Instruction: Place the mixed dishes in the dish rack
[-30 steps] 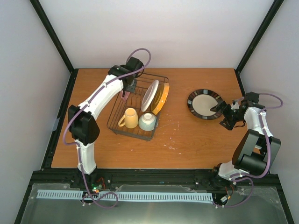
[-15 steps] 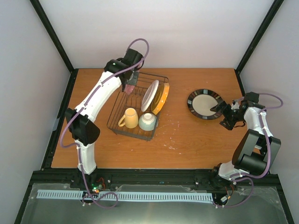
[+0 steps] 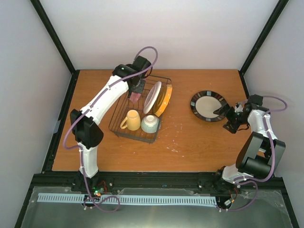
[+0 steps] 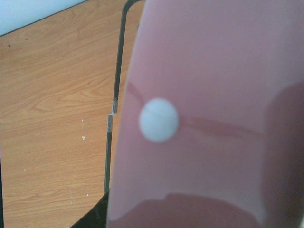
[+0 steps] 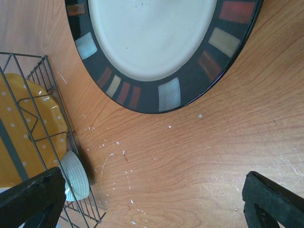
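Observation:
My left gripper [image 3: 136,90] is shut on the pink plate [image 3: 136,97], held on edge over the back of the dish rack [image 3: 134,137], just left of the standing plates. The pink plate [image 4: 213,95] fills the left wrist view and hides the fingers. In the rack stand a white plate [image 3: 152,97] and an orange white-dotted plate [image 3: 164,100], with a yellow mug [image 3: 132,120] and a mint-green bowl [image 3: 150,123] at its front. The dark-rimmed plate [image 3: 208,106] lies flat on the table. My right gripper [image 3: 224,118] is open beside its right edge, nothing between its fingers [image 5: 33,199].
The right wrist view shows the dark-rimmed plate [image 5: 152,33] above bare wood, and the rack's corner [image 5: 52,95] with the orange plate [image 5: 28,128] and bowl [image 5: 76,175] at left. A black frame rail [image 3: 61,114] borders the table on its left.
My left arm has carried the pink plate to the right over the back of the rack, closer to the standing plates. The right arm has not moved.

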